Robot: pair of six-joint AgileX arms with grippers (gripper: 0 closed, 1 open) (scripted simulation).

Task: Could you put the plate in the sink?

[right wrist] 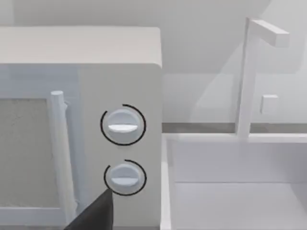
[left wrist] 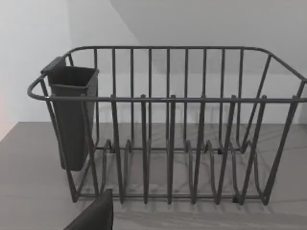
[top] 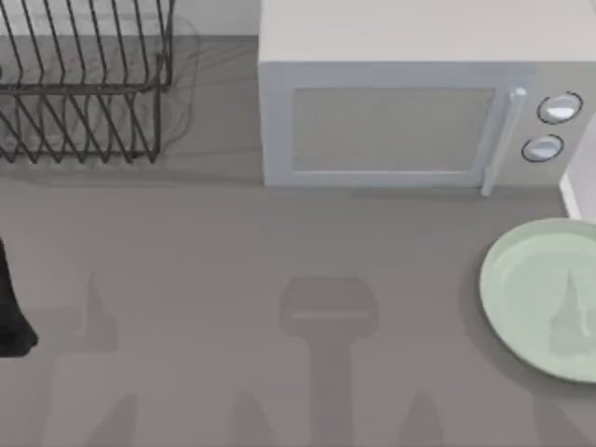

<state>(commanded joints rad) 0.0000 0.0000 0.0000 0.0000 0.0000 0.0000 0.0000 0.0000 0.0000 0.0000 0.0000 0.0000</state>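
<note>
- While both arms sit idle, the plate (top: 545, 298) lies flat at the bench's (top: 279, 261) right edge, near the microwave's (top: 400, 112) front.
- Beside the microwave sits the sink (right wrist: 230, 163).
- Whether either tool is open or closed, I cannot tell.

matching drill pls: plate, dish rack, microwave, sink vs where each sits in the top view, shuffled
Things:
1. plate
2. dish rack
3. microwave
4. sink

Places in the top view:
A. back of the table, centre to right
B. back left corner
C. right edge, front of the microwave
D. white rim at the right edge, just past the microwave

Pairs: 1-C, 2-B, 3-A, 4-D
</note>
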